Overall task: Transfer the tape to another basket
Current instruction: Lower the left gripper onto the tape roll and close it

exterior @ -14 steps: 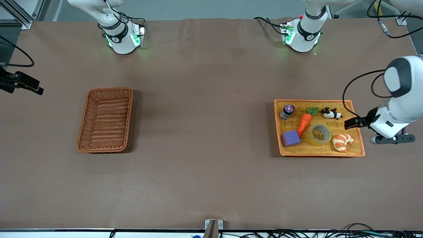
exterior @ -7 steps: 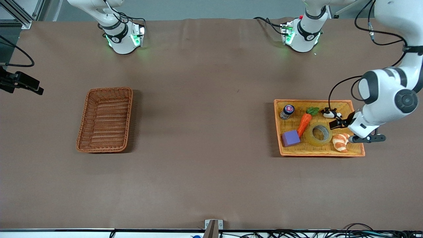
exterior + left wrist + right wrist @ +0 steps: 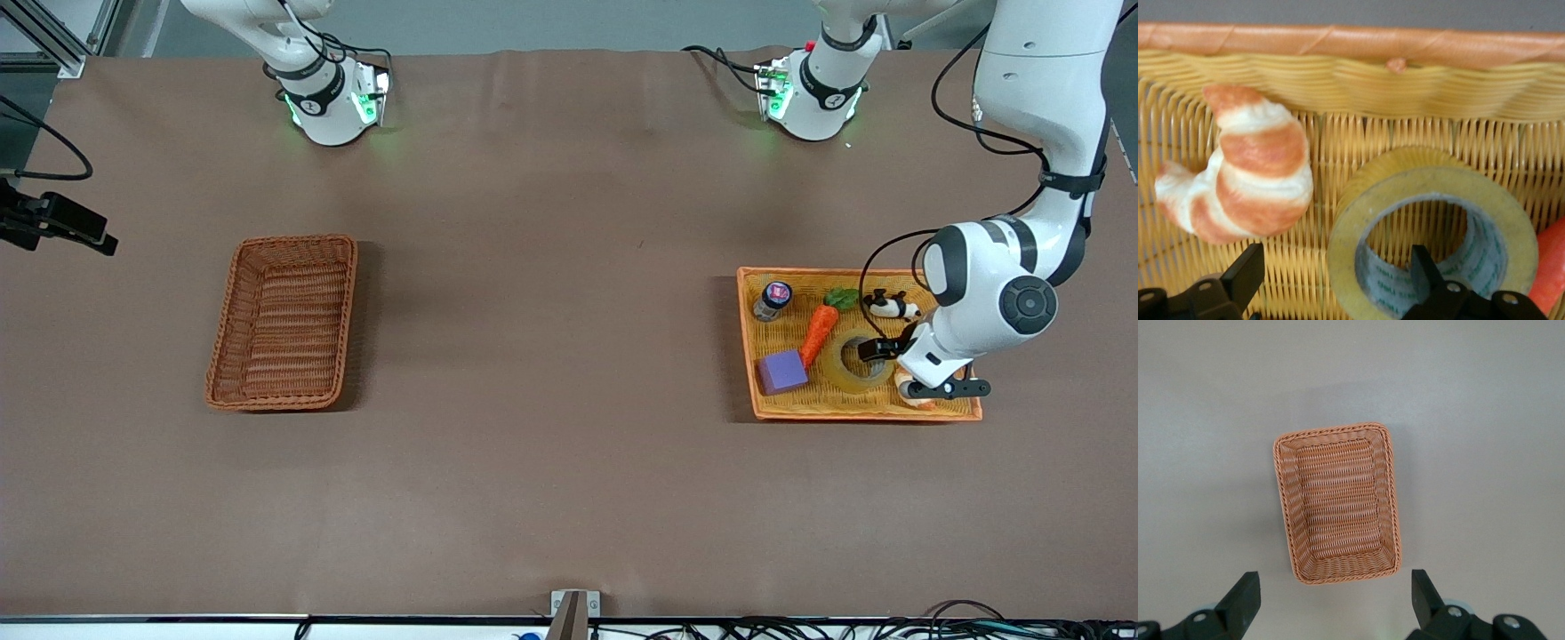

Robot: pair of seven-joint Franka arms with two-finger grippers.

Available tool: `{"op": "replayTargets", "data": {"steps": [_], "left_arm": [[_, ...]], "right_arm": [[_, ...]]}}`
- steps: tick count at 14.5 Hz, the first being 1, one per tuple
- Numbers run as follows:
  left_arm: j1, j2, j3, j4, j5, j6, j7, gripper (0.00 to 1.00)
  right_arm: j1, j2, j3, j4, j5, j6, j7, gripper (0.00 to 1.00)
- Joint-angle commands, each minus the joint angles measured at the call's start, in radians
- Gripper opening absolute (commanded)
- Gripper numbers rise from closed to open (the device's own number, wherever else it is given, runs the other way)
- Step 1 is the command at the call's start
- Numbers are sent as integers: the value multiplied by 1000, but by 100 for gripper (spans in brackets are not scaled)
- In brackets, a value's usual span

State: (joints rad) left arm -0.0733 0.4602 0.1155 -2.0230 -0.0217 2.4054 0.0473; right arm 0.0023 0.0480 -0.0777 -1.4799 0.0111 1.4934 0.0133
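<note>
The left arm bends down from its base, elbow out past the tray (image 3: 965, 411), wrist angled low, and the left gripper (image 3: 876, 351) sits right down at the tape (image 3: 849, 364). In the left wrist view its fingers (image 3: 1245, 277) are spread wide: one stands inside the roll's hole, the other outside, between the tape (image 3: 1431, 227) and the croissant (image 3: 1245, 173), so the roll's wall is between them but not yet pinched.

The tape lies flat in the tray, beside the carrot (image 3: 820, 329) and the purple block (image 3: 782, 372). A panda (image 3: 889, 307) and a small bottle (image 3: 772, 300) lie farther from the front camera.

The wrist covers most of the croissant in the front view, and part of the tape's ring too. The right arm waits high up; its gripper (image 3: 1331, 600) hangs over the basket (image 3: 1336, 501) with fingers apart. In the front view that gripper is cut off at the edge.

Half a second ago the left gripper was over the tray's end by the panda and croissant; now it has swung in and dropped onto the tape. The basket (image 3: 284, 322), toward the right arm's end of the table (image 3: 551, 356), has not moved.
</note>
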Motion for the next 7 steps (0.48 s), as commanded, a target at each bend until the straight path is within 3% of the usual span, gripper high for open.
{"op": "replayTargets", "data": {"steps": [1,3,7], "left_arm": [[-3,6,1,27,-6,8,8,68],[-5,8,1,24,-7,8,3,33],[-3,-5,-13,23,-7,-5,5,7]], "right_arm": [[-5,-10,3,-13,0,2,1,100],[-5,-10,3,-13,0,2,1,100],[-5,-10,4,-13,0,1,1,100]]}}
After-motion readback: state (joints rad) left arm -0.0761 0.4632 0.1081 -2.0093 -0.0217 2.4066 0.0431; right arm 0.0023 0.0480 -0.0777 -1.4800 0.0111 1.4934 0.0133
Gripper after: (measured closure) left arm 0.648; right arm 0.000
